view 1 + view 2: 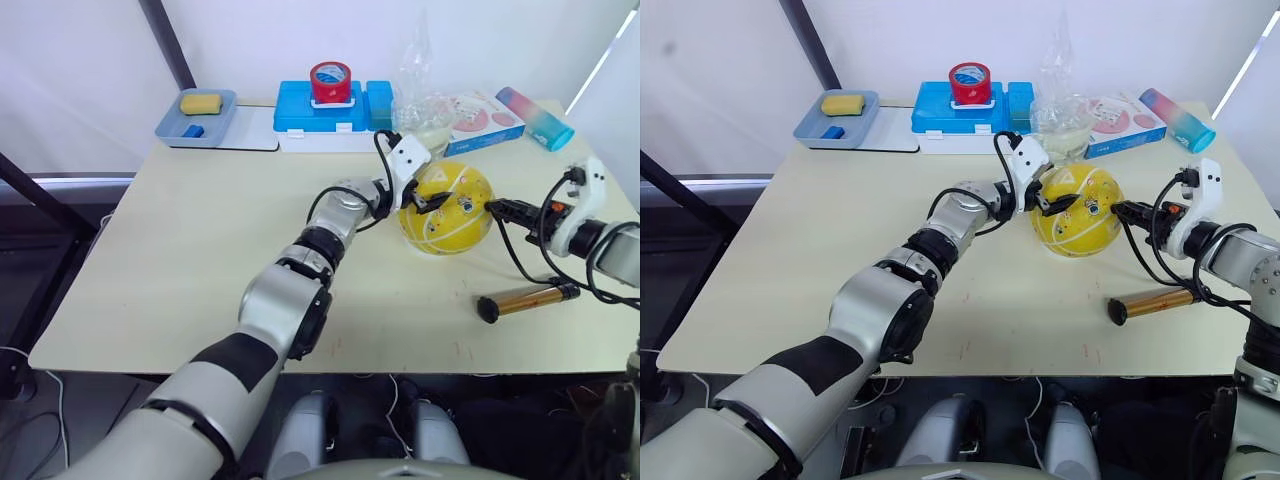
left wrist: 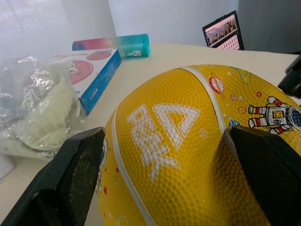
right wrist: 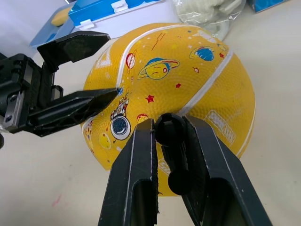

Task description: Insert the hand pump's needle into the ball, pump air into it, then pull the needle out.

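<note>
The ball (image 1: 446, 208) sits on the beige table (image 1: 200, 260), right of centre and toward the far side, yellow with white seams and small space prints. The left gripper (image 1: 424, 201) reaches it from the left with its two black fingers (image 2: 77, 174) spread wide, one on either side of the ball's upper left; in the left wrist view both pads lie against or just beside the yellow skin, and I cannot tell whether they press it. The right gripper (image 3: 171, 155) comes in from the right, its fingers clenched on the black fitting of the needle (image 3: 170, 132), whose tip is at the ball's right side; the pin itself is too small to make out. From the fitting the thin black hose (image 1: 515, 258) loops down to the hand pump (image 1: 527, 298), which lies flat on the table near the right gripper, nearer than the ball and apart from it, gold barrel pointing left-right.

Along the far edge of the table stand a light blue tray (image 1: 196, 117) with a yellow sponge (image 1: 200, 103), a blue box (image 1: 330, 110) with a red tape roll (image 1: 330, 82) on top, a clear plastic bag (image 1: 425, 105), a flat printed box (image 1: 480, 120) and a pink-and-teal bottle (image 1: 535, 118) lying on its side. White curtain walls stand behind the table
</note>
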